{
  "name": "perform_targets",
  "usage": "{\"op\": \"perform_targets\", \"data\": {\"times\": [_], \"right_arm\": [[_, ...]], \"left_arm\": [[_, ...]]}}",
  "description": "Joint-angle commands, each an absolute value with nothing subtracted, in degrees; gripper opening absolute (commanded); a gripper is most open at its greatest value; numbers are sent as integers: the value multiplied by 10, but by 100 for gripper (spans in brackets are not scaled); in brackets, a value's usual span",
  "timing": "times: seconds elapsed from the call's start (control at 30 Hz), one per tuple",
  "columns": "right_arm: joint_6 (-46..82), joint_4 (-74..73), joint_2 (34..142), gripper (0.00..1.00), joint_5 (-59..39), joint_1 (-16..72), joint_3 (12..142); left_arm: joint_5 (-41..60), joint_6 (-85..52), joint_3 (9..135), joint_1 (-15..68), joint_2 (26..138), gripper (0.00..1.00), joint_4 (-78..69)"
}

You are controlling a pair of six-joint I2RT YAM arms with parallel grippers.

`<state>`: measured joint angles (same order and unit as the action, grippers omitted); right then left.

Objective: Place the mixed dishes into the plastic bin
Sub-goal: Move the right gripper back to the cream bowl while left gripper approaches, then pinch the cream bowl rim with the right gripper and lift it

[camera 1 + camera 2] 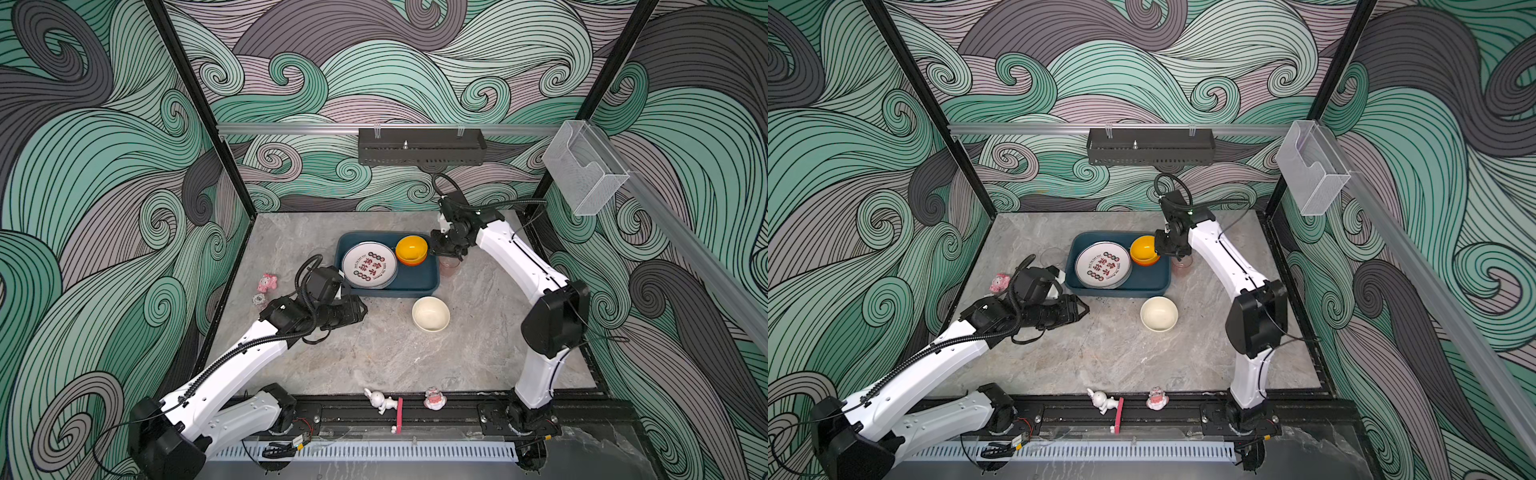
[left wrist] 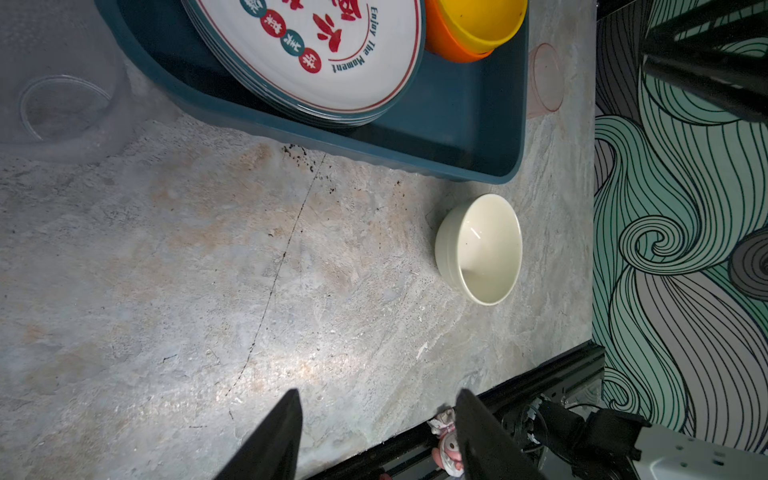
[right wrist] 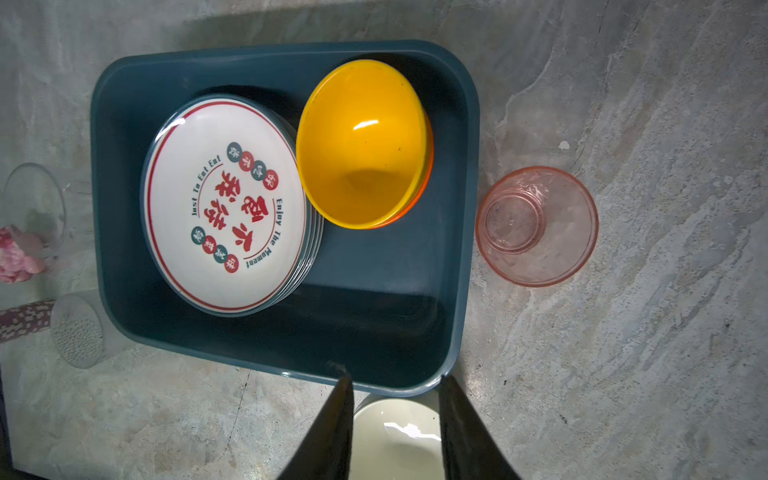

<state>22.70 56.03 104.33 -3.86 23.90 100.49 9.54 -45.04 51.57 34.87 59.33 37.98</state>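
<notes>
left gripper: jaws wide with nothing between them, well above the table, aimed at the cream bowl
clear glass: outside the plastic bin, beyond the left gripper's wrist; probably light, thin-walled and easy to crack, so take it by the wall with a soft squeeze
plastic bin: just beside the left gripper on its far side; the right gripper hangs over the other end
plates: stacked in the bin, at the end nearer the left gripper
yellow bowl: in the bin, nested in an orange bowl, just beside the right gripper
cream bowl: on the table outside the bin, straight ahead of the left gripper and apart from it; looks glazed, stiff, fairly heavy and slippery; best taken at the rim, one finger inside and one outside
pinkish glass: upright on the table just outside the bin wall, almost under the right gripper; judged light and brittle, so pinch its rim
right gripper: jaws partly apart, empty
both wrist views: show the plates lie several deep, and a second clear glass sits by the bin's corner, hidden behind the left arm in both top views
top views alone: show how each gripper stands to the bin
</notes>
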Motion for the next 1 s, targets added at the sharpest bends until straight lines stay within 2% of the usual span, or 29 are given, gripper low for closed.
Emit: {"op": "perform_targets", "data": {"times": [0.0, 0.27, 0.47, 0.7, 0.97], "right_arm": [[229, 513, 975, 37, -68, 242, 917], [237, 458, 817, 42, -85, 242, 697], [243, 446, 731, 46, -90, 239, 603], [262, 412, 700, 50, -118, 234, 528], [295, 351, 736, 50, -148, 233, 487]], "left_arm": [[125, -425, 546, 343, 615, 62, 386], [158, -414, 562, 343, 686, 62, 364], [200, -403, 611, 345, 776, 62, 379], [214, -409, 638, 365, 847, 62, 349], [219, -409, 661, 392, 892, 62, 337]]}}
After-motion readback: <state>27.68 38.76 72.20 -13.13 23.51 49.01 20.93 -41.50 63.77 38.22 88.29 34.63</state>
